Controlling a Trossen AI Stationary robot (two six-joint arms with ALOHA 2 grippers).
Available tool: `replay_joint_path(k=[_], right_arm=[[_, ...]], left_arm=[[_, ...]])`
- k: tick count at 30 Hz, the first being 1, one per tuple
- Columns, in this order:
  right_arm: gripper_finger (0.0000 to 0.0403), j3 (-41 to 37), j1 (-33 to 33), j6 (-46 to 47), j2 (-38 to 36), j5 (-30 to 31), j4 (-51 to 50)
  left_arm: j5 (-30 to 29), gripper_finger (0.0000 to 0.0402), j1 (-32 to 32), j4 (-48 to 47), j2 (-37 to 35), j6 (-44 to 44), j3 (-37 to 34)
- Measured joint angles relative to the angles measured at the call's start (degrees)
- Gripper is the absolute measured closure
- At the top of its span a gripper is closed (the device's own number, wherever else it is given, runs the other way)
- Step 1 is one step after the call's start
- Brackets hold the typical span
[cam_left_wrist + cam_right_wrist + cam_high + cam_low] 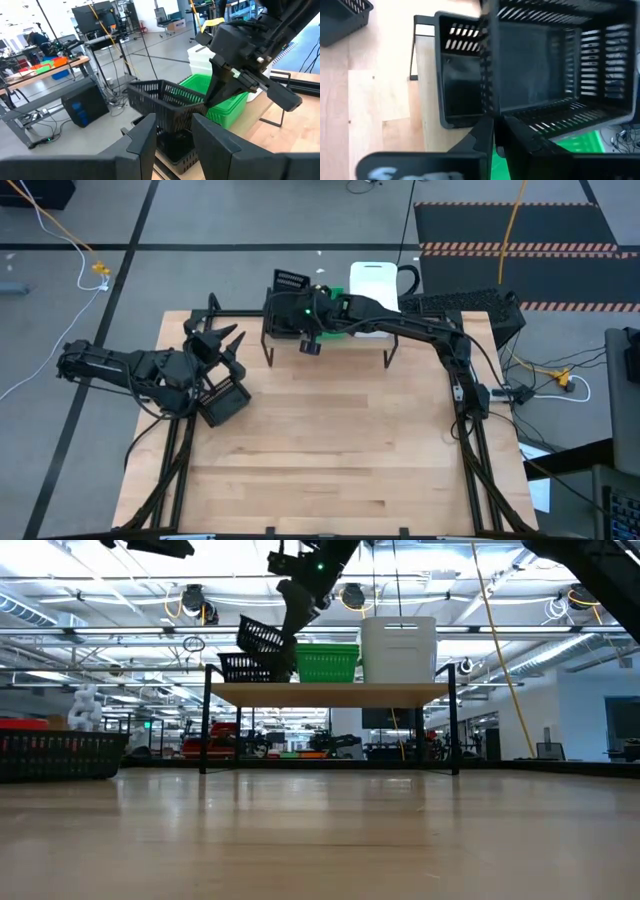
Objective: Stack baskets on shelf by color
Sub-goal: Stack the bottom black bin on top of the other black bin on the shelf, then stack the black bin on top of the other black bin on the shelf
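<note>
My right gripper (293, 302) is over the left end of the shelf (330, 693) and is shut on a tilted black mesh basket (264, 636). Under it another black basket (243, 668) stands on the shelf board. Beside that are a green stack (328, 662) and a white stack (398, 648). A third black basket (225, 402) sits flat on the tabletop by my left gripper (232, 348), which is open and hovers just beyond it, touching nothing. In the left wrist view the held basket (160, 100) shows past my open fingers (145, 142). My right gripper pinches one side wall (489, 107) of the black mesh basket at its rim, one finger (520, 140) inside and one (481, 137) outside. It comes from above, slanting down. The basket is tilted, its far side raised, over the black basket (462, 100) on the shelf; whether they touch I cannot tell.
The shelf stands at the table's far edge on thin black legs (268, 345). In front of it the wooden tabletop (340, 440) is bare. Cables and a black-and-orange striped mat lie on the floor beyond the table's far right corner.
</note>
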Motion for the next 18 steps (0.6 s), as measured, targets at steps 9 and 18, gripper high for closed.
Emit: replay_joint_path(k=[9, 18], right_arm=[[0.0347, -0.1, 0.2, 1.4, -1.8, -9.3, 0.3], [0.0346, 0.0, 0.3, 2.1, -2.7, -10.2, 0.7]], left_arm=[[0.0, 0.0275, 0.0, 0.0, 0.0, 0.0, 0.0], [0.0, 0.0275, 0.0, -0.1, 0.0, -0.1, 0.0]])
